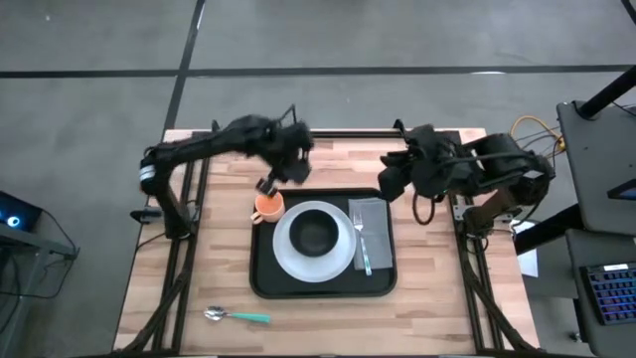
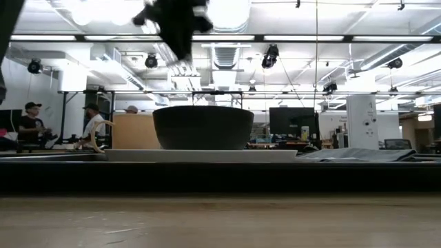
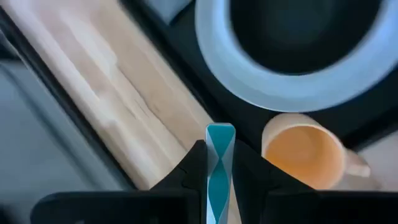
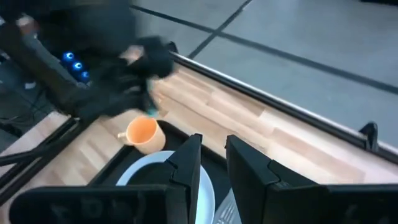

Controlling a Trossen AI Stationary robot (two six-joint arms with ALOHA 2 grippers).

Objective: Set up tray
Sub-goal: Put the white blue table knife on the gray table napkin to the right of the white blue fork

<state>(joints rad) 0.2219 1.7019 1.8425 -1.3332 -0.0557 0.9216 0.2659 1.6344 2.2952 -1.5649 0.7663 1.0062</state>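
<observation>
No text, label or number can be read anywhere.

Grey floor point(image 1: 397, 35) beyond the wooden table point(image 1: 328, 308); bright ceiling lights point(image 2: 227, 10) overhead; people point(image 2: 31, 124) far left.

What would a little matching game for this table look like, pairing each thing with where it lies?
Things:
1. cup
2. dark bowl
3. fork
4. spoon

Places:
a. on the grey napkin
b. on the bare wooden table, outside the tray
c. on the white plate
d. at the tray's corner, beside the plate, under the left pincer

Pairs: 1-d, 2-c, 3-a, 4-b
</observation>
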